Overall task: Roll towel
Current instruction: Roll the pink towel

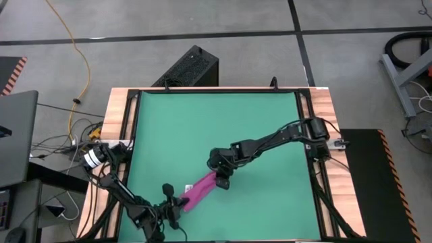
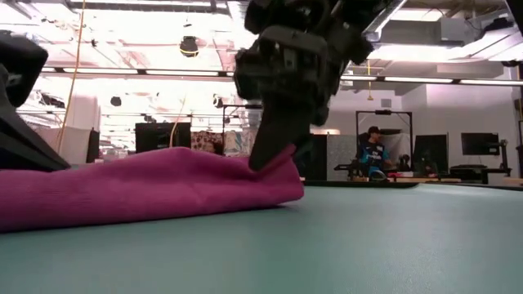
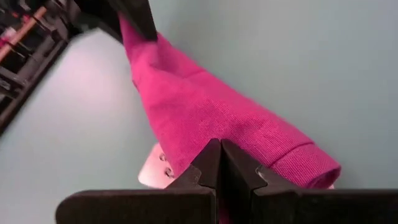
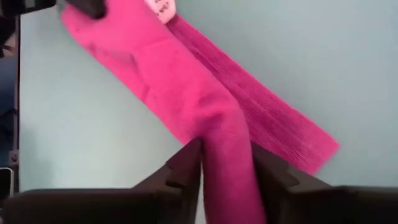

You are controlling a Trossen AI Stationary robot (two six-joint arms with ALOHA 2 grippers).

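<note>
The magenta towel (image 1: 196, 191) lies bunched into a long narrow strip on the green mat (image 1: 202, 128), running from near left to far right. My left gripper (image 1: 173, 198) is at its near-left end, fingers together (image 3: 219, 163). My right gripper (image 1: 221, 178) is at its far-right end, opening on a ridge of cloth (image 4: 225, 155). A small white tag (image 4: 160, 7) shows at the towel's left-gripper end, also in the left wrist view (image 3: 154, 169). My left gripper's fingers are shut together at the towel's near-left end (image 3: 193, 146), beside the white tag. The fingers themselves hide the place of contact, so what they hold cannot be told. That end lies low on the mat. My right gripper is letting go of a raised fold of the towel's far-right end (image 4: 227, 134) between its two fingers. The fingers (image 2: 274, 143) come from above, pointing down. The end (image 2: 282, 180) rests on the mat, and the cloth beyond runs slack toward the left gripper.
The mat is bordered by a black frame and wooden table edges (image 1: 118, 135). A black box (image 1: 192, 67) stands on the floor beyond the far edge. Bare mat lies far and right of the towel. A person (image 2: 374, 151) sits in the room far behind.
</note>
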